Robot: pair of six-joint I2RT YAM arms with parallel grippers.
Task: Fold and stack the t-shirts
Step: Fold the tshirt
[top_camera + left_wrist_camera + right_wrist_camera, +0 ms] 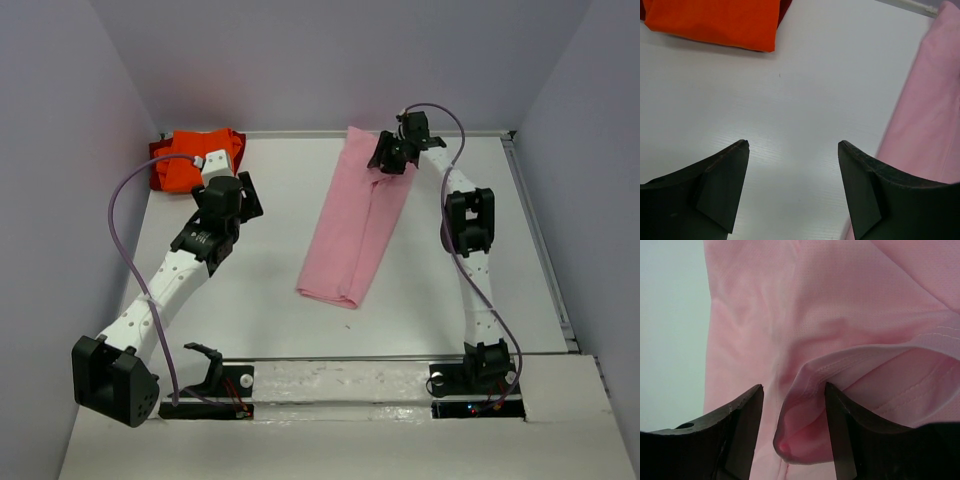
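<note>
A light pink t-shirt lies folded into a long strip running from the back of the table toward the middle. My right gripper sits over its far end. In the right wrist view the jaws stand open around a raised fold of the pink hem, which touches the right finger only. Orange t-shirts lie folded in a pile at the back left corner. My left gripper hovers open and holds nothing, over bare table, between the orange pile and the pink shirt.
Grey walls close in the white table on the left, back and right. A metal rail runs along the right edge. A purple cable loops off the left arm and another arcs over the right wrist.
</note>
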